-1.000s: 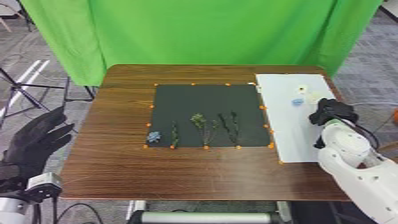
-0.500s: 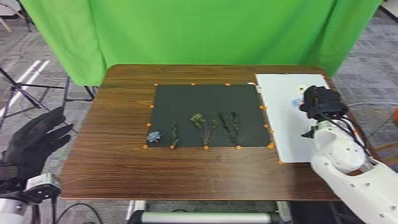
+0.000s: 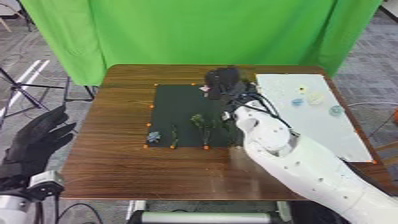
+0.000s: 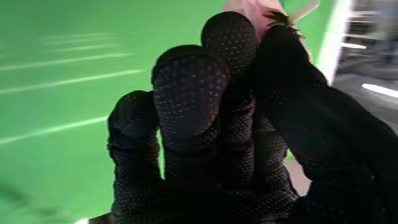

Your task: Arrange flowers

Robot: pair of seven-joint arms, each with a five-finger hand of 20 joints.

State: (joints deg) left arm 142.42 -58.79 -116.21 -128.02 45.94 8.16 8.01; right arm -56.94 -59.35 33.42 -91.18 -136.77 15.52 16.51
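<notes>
Right hand [image 3: 227, 85] over black mat [image 3: 178, 107] (pink flower [image 4: 258, 10] in pinch)

In the head view we see bright, even light, with a faint sheen on the brown wooden counter [image 3: 129, 175] and soft shade in the folds of the green fabric curtain [image 3: 213, 37]. Toward 3 o'clock, the flat white board [image 3: 311, 127] looks brightest. The black-gloved right hand [image 3: 224, 82] looks dark; in the right wrist view its fingers [image 4: 188, 90] catch speckled light, while whitish streaks blur across the green behind.
</notes>
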